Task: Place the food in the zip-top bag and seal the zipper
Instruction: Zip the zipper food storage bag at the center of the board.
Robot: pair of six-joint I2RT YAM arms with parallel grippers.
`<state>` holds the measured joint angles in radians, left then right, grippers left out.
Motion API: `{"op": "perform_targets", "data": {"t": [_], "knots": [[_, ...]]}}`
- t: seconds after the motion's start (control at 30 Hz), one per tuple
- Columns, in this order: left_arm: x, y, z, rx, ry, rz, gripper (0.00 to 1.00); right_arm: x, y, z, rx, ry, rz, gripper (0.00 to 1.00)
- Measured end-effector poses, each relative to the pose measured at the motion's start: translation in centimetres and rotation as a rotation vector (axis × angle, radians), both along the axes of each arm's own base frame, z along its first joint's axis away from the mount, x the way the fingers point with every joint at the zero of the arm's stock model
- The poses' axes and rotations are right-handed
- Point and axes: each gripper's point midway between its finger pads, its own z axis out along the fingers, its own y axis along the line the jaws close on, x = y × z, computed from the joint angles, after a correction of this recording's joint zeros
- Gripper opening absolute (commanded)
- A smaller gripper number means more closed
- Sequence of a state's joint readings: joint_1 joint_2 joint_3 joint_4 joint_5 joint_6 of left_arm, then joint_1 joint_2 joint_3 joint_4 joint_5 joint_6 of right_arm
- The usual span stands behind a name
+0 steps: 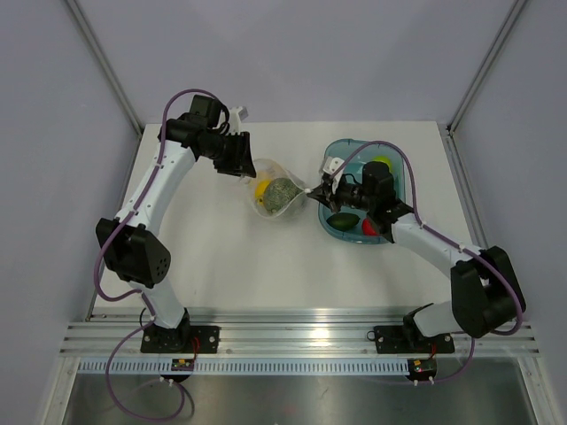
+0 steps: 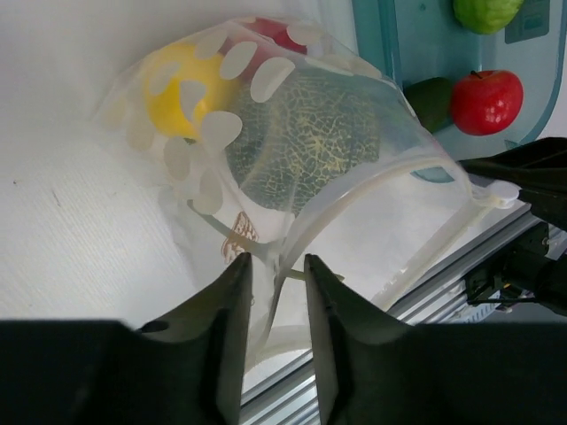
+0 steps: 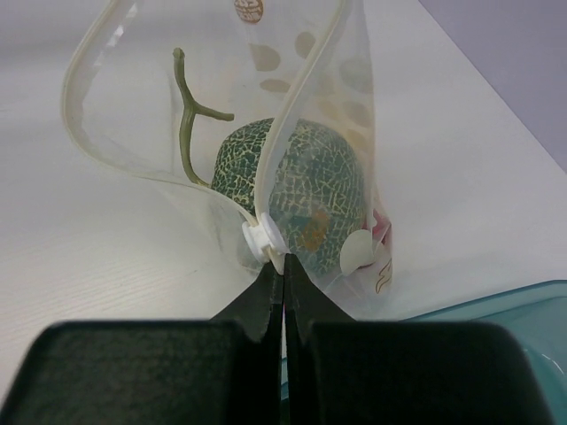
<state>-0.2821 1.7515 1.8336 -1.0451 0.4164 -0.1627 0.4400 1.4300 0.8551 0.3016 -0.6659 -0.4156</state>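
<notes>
Now sealing: right gripper [image 3: 283, 282] clenched on slider [image 3: 261, 241], left gripper [image 2: 276, 285] slightly open near bag [image 2: 354, 159] edge; next, drag slider w/ steady tension.

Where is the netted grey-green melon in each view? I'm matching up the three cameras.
Top external: melon at table centre, inside the dotted bag.
Left wrist: upper middle, seen through the bag, beside a yellow piece.
Right wrist: centre, behind the zipper strip.
Shared landmark: blue tray.
</notes>
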Motion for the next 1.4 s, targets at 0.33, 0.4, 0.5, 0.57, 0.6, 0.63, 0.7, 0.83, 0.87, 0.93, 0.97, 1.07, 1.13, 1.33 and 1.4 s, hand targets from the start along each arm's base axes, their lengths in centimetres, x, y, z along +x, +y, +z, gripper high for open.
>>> {"op": "perform_targets", "data": {"t": [0.33, 0.4, 0.5, 0.57, 0.6, 0.63, 0.7, 0.83, 0.87, 0.93, 0.97, 1.07, 1.13, 1.33, 1.4], "knots": [[-0.1, 1.2, 1.9, 0.065, -0.079, 0.023, 0.86, -1.1, -0.7, 2.2, 0.017, 0.005, -0.017, 0.00], [0.2, 1.5, 3.5, 0.098, -0.158, 0.024, 0.84, -1.1, -0.8, 2.1, 0.007, 0.030, -0.023, 0.00], [-0.8, 0.0, 6.7, 0.134, -0.326, -0.057, 0.77, -1.0, -1.0, 2.3, 0.001, 0.045, -0.032, 0.00], [-2.4, -2.7, 9.0, 0.127, -0.451, -0.169, 0.69, -1.0, -1.2, 2.4, -0.002, 0.055, -0.032, 0.00], [-3.2, -3.9, 10.0, 0.119, -0.501, -0.222, 0.69, -1.0, -1.2, 2.4, -0.003, 0.060, -0.031, 0.00], [-4.0, -5.4, 10.8, 0.108, -0.556, -0.287, 0.71, -1.0, -1.3, 2.5, -0.004, 0.066, -0.028, 0.00], [-5.7, -8.1, 11.9, 0.061, -0.648, -0.433, 0.76, -1.1, -1.5, 2.6, -0.006, 0.078, -0.025, 0.00], [-6.5, -10.1, 10.5, 0.013, -0.689, -0.580, 0.80, -0.9, -1.6, 2.9, -0.011, 0.095, -0.025, 0.00], [-6.6, -10.4, 9.7, 0.007, -0.679, -0.610, 0.78, -0.9, -1.6, 3.0, -0.012, 0.100, -0.025, 0.00], [-6.5, -11.2, 8.9, -0.012, -0.667, -0.653, 0.76, -1.0, -1.6, 3.0, -0.012, 0.106, -0.018, 0.00], [-6.3, -11.7, 8.5, -0.021, -0.667, -0.669, 0.75, -1.0, -1.6, 3.1, -0.011, 0.109, -0.016, 0.00], [-6.0, -13.1, 7.4, -0.030, -0.668, -0.716, 0.75, -1.1, -1.6, 3.1, -0.010, 0.113, -0.014, 0.00], [-6.1, -13.9, 6.5, -0.038, -0.665, -0.737, 0.72, -1.1, -1.6, 3.2, -0.009, 0.114, -0.015, 0.00], [-7.0, -15.4, 3.6, -0.046, -0.643, -0.764, 0.59, -1.0, -1.6, 3.2, 0.001, 0.124, -0.019, 0.00], [-6.9, -15.8, 3.1, -0.053, -0.648, -0.757, 0.58, -0.9, -1.5, 3.5, 0.009, 0.118, -0.020, 0.00]]}}
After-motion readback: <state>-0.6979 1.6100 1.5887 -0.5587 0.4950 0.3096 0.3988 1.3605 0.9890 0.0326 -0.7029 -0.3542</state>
